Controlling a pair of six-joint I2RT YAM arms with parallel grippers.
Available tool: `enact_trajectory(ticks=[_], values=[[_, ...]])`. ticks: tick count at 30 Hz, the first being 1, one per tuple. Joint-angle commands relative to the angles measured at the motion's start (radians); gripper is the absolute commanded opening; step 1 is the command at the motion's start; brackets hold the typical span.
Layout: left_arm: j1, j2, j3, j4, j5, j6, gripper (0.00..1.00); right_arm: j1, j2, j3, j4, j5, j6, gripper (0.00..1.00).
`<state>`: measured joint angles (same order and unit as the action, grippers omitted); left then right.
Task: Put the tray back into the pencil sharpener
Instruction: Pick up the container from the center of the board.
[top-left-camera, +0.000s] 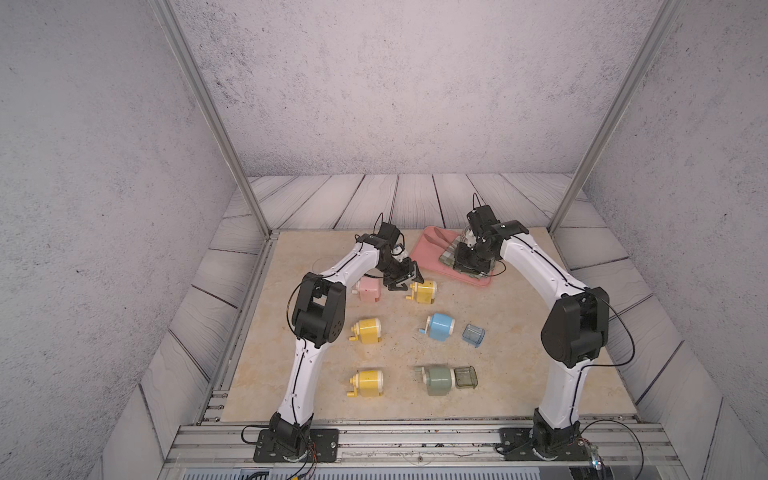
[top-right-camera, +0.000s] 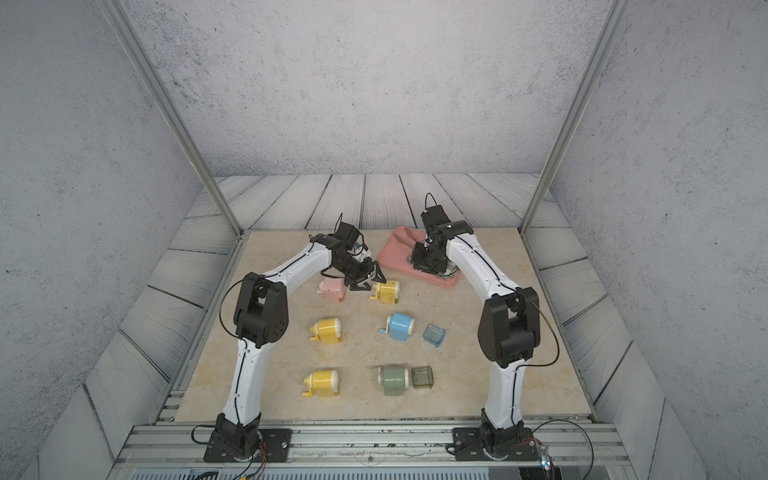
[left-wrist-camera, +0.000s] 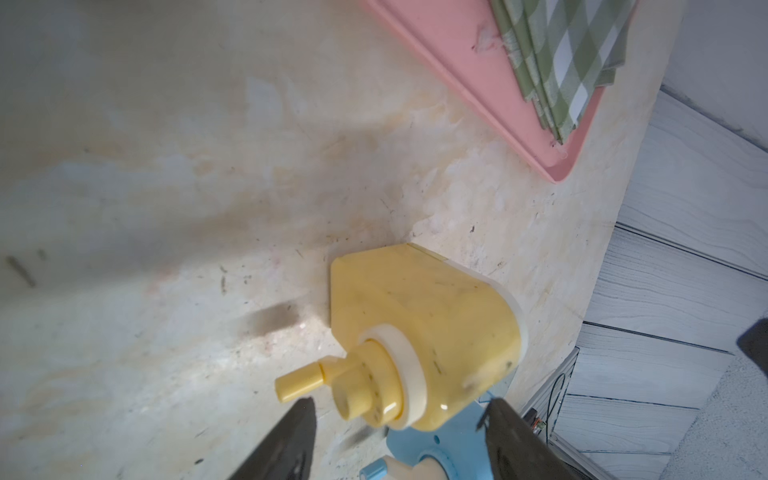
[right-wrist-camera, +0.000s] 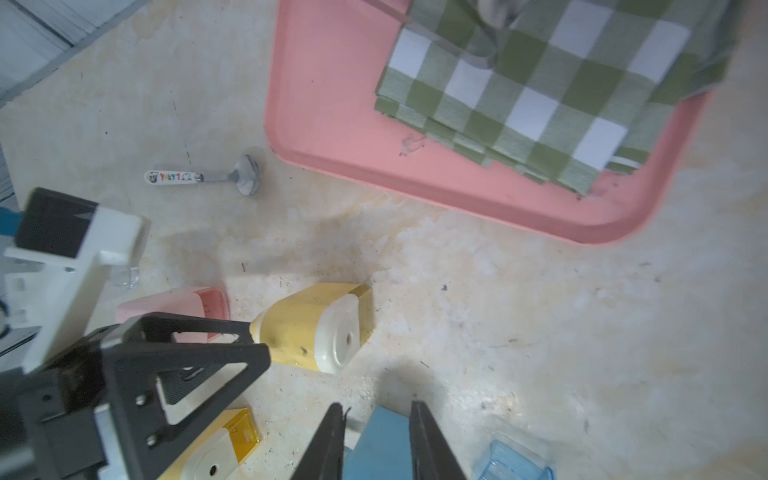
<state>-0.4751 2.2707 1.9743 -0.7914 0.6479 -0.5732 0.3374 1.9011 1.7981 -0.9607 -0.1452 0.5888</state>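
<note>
Two clear trays lie loose on the table in both top views. A blue tray (top-left-camera: 473, 334) (right-wrist-camera: 515, 463) lies just right of the blue pencil sharpener (top-left-camera: 440, 326) (top-right-camera: 400, 326). An olive tray (top-left-camera: 465, 377) lies right of the green sharpener (top-left-camera: 438, 379). My left gripper (top-left-camera: 409, 278) (left-wrist-camera: 401, 401) is open, its jaws spread just above the crank end of a yellow sharpener (left-wrist-camera: 424, 324), touching nothing. My right gripper (top-left-camera: 471, 264) (right-wrist-camera: 378, 405) hangs high over the pink platter, jaws a little apart and empty.
A pink platter (top-left-camera: 432, 249) holding a green checked cloth (right-wrist-camera: 540, 83) lies at the back right under my right arm. A small spoon (right-wrist-camera: 208, 176) lies beside it. A pink sharpener (top-left-camera: 368, 289) and two more yellow sharpeners (top-left-camera: 368, 330) (top-left-camera: 368, 383) stand on the left.
</note>
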Motion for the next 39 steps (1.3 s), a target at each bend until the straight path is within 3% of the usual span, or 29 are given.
enact_trajectory(ticks=[1, 3, 10, 14, 19, 23, 27, 39], values=[[0.003, -0.124, -0.006, 0.052, -0.010, 0.009, 0.79, -0.007, -0.068, -0.069, -0.074, 0.116, -0.010, 0.33], [0.007, -0.177, -0.028, 0.079, -0.011, 0.010, 0.98, -0.011, -0.109, -0.106, -0.084, 0.146, 0.010, 0.33], [0.023, -0.366, -0.154, 0.087, -0.072, 0.031, 1.00, -0.011, -0.264, -0.298, -0.065, 0.175, 0.130, 0.37], [0.022, -0.439, -0.227, 0.008, -0.101, 0.059, 0.87, -0.011, -0.352, -0.406, -0.051, 0.176, 0.210, 0.38], [0.020, -0.568, -0.395, -0.017, -0.173, 0.038, 0.85, -0.011, -0.471, -0.559, 0.028, 0.140, 0.239, 0.38], [0.020, -0.642, -0.531, 0.028, -0.178, -0.010, 0.84, -0.010, -0.483, -0.678, 0.064, 0.072, 0.258, 0.34], [0.020, -0.615, -0.527, -0.005, -0.143, -0.010, 0.82, -0.008, -0.479, -0.774, 0.145, 0.050, 0.289, 0.32], [0.018, -0.534, -0.466, -0.039, -0.073, 0.028, 0.78, -0.003, -0.355, -0.793, 0.196, 0.043, 0.324, 0.29]])
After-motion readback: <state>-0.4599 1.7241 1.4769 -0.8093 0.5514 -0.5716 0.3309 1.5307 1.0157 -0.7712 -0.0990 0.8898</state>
